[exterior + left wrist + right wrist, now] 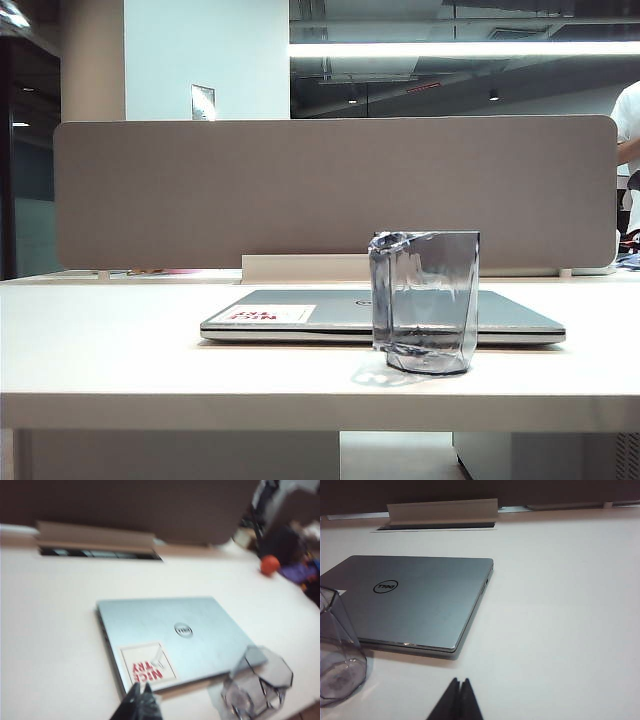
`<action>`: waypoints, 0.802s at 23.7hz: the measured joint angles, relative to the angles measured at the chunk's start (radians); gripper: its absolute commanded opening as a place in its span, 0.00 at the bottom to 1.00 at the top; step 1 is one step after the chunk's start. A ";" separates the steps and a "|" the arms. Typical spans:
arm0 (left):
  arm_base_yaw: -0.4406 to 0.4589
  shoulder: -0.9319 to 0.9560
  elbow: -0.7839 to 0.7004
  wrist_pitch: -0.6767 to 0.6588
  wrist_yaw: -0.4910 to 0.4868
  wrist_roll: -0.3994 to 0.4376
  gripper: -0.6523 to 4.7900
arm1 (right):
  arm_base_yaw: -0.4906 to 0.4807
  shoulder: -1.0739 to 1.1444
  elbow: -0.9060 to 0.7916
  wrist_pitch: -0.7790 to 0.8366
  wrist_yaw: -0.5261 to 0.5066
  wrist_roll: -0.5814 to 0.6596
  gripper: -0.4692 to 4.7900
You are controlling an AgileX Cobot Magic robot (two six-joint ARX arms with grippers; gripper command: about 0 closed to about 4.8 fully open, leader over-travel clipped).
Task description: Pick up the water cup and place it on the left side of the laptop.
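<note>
Nearest us, we are seeing the left gripper [141,700] and right gripper [456,700], fingers clenched on nothing, hovering over the white bench [100,350]. Just beyond, the water cup [425,300] is standing upright before the laptop's [300,315] right half. We are judging it light, rigid and slick, best gripped across its faceted walls near the rim.

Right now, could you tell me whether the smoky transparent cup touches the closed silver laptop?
Apart: the left wrist view shows bare table between cup and laptop.
</note>
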 measured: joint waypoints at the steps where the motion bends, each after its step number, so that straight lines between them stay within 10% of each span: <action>1: 0.000 0.027 0.010 0.001 0.016 0.008 0.11 | 0.000 0.000 0.000 0.000 0.000 0.000 0.08; 11: -0.055 0.336 0.061 0.096 0.155 0.026 0.11 | 0.000 0.000 0.000 0.000 0.000 0.000 0.08; 19: -0.577 0.492 0.061 0.256 -0.319 0.080 0.12 | 0.000 0.000 0.000 0.000 0.000 0.000 0.08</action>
